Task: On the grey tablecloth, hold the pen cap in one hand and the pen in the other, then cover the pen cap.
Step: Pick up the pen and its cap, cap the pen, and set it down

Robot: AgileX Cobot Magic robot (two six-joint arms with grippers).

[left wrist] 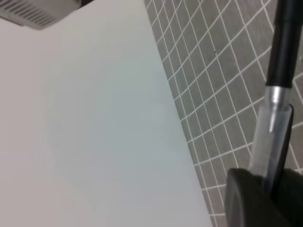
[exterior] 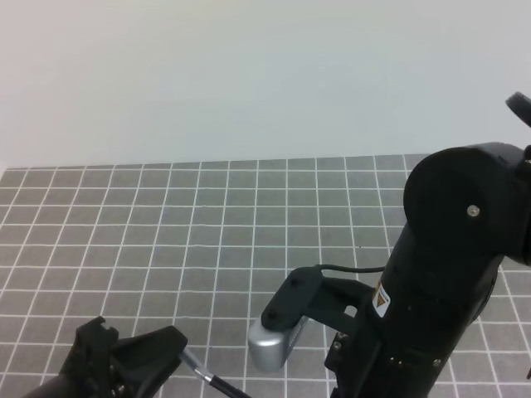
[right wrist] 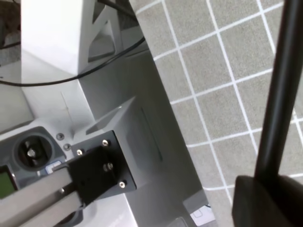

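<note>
Ok, high view: grey tablecloth (exterior: 207,232) fills the lower two-thirds, white grid lines, pale wall behind at 12 o'clock. Right arm is a big black bulk at 4 o'clock, blocking a lot; its silver wrist cam box sticks out toward centre-bottom. Right gripper itself hidden behind the arm here.

Left gripper (exterior: 170,347) pokes in at 7 o'clock, low in frame, jaws closed down. A thin clear-ish stub comes out of it toward 4 o'clock and meets a dark rod at the very bottom edge. That's the pen cap (exterior: 192,360) w/ the pen (exterior: 222,385) running into it, looks joined, though it's small and cut off by the frame.

Left wrist view is clearer: left gripper's dark finger at 5 o'clock, clamped on a translucent pen cap (left wrist: 266,142) w/ a black clip down one side. Silvery tip visible inside the cap, black pen (left wrist: 285,42) barrel going up to 1 o'clock. So pen sits inside cap, held above the cloth (left wrist: 222,75), not lying on it.

Right wrist view: right gripper's dark finger (right wrist: 265,201) at 5 o'clock, shut on the black pen (right wrist: 279,90) barrel, which runs up and out at 1 o'clock. Grid cloth (right wrist: 213,85) beneath, white rig frame and black cable off at 10 o'clock.

Both grippers gripping, one on each end.
</note>
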